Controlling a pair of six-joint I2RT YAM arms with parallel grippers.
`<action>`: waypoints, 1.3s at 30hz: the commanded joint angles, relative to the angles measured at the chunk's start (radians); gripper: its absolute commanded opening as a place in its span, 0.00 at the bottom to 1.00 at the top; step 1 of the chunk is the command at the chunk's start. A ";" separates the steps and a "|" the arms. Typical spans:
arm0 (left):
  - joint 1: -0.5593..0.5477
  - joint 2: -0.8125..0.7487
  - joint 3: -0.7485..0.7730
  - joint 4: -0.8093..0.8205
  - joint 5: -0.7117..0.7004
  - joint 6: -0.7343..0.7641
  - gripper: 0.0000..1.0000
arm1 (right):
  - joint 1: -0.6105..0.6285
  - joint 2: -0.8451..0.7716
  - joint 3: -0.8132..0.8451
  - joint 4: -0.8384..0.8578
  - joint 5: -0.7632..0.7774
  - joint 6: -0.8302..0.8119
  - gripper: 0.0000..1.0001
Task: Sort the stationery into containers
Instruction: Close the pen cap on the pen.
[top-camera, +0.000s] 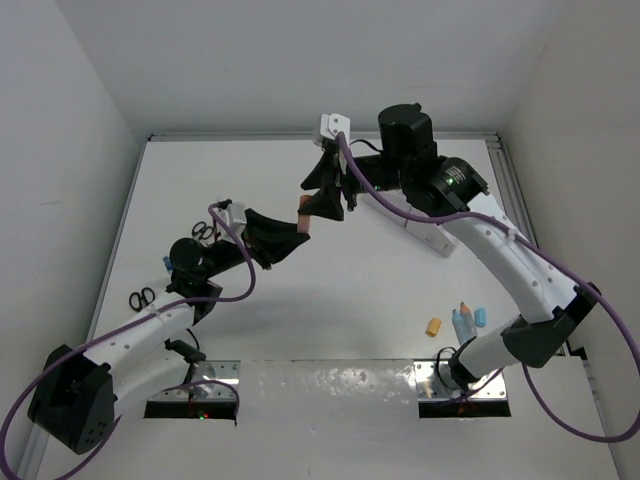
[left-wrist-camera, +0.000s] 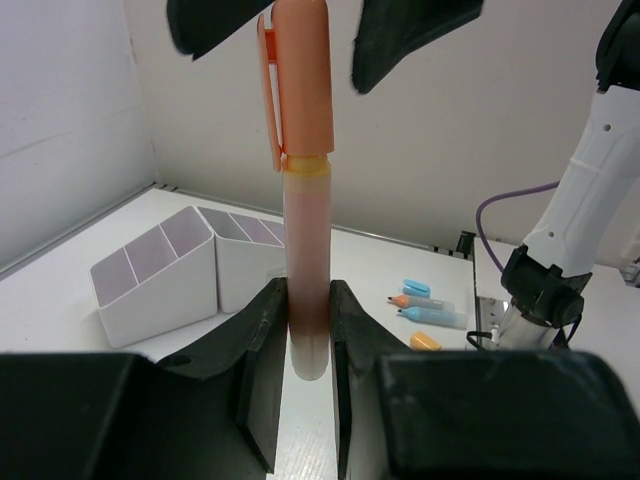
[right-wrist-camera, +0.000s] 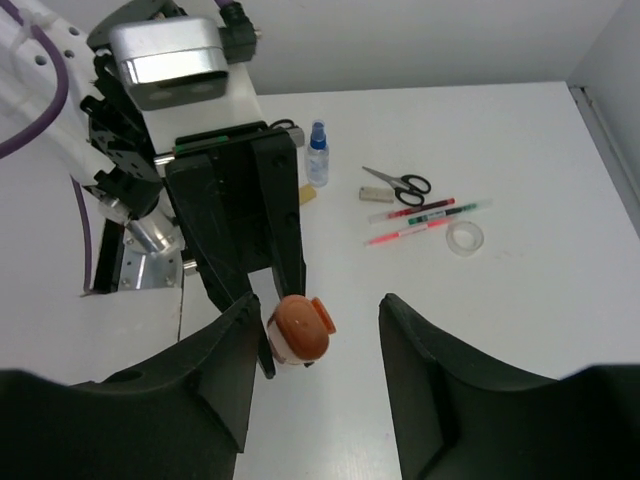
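Note:
My left gripper (top-camera: 297, 233) is shut on an orange-capped marker (top-camera: 304, 224) and holds it up above the table's middle. In the left wrist view the marker (left-wrist-camera: 305, 200) stands upright between my fingers (left-wrist-camera: 262, 330). My right gripper (top-camera: 325, 203) is open, its jaws either side of the marker's cap. In the right wrist view the cap (right-wrist-camera: 300, 328) lies close to the left finger (right-wrist-camera: 225, 380), with a wide gap to the other. The white organiser (left-wrist-camera: 165, 270) stands on the table, mostly hidden under the right arm in the top view (top-camera: 428, 236).
Two markers (top-camera: 464, 321), a blue cap (top-camera: 481, 317) and an orange cap (top-camera: 433, 326) lie at the near right. Scissors (right-wrist-camera: 398, 183), red pens (right-wrist-camera: 420, 214), a tape ring (right-wrist-camera: 465, 237), an eraser (right-wrist-camera: 310, 195) and a blue-capped bottle (right-wrist-camera: 318, 150) lie on the left side. More scissors (top-camera: 141, 297) lie at the left edge.

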 joint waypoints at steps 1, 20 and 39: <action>-0.012 -0.003 0.017 0.044 0.022 0.010 0.00 | -0.018 0.007 -0.021 0.080 -0.036 0.033 0.50; -0.006 0.020 0.077 0.243 -0.030 -0.073 0.00 | -0.045 -0.004 -0.112 0.072 -0.117 0.058 0.00; 0.060 0.080 0.248 0.334 0.026 -0.344 0.00 | 0.007 -0.004 -0.096 -0.305 -0.165 -0.224 0.00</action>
